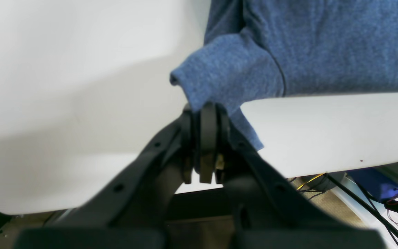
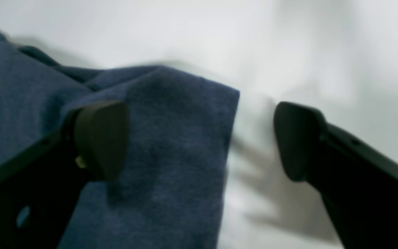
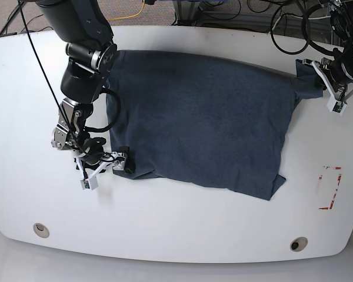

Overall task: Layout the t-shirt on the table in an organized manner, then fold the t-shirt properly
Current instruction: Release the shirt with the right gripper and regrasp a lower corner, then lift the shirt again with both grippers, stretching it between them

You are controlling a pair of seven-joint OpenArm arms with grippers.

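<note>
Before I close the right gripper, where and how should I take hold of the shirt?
Grip the shirt at its near-left corner, from above. The right gripper is open there, fingers straddling the cloth's side edge, which lies low on the table. I'd go a little lower before closing, so the tips likely catch that edge.

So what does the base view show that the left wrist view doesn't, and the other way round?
Only the base view shows the red-taped rectangle, two round grommets in the table, and the right arm's fingers. Only the left wrist view shows the blue object below the table edge. Both show the t-shirt, the table and the left arm's fingers closed on a sleeve.
</note>
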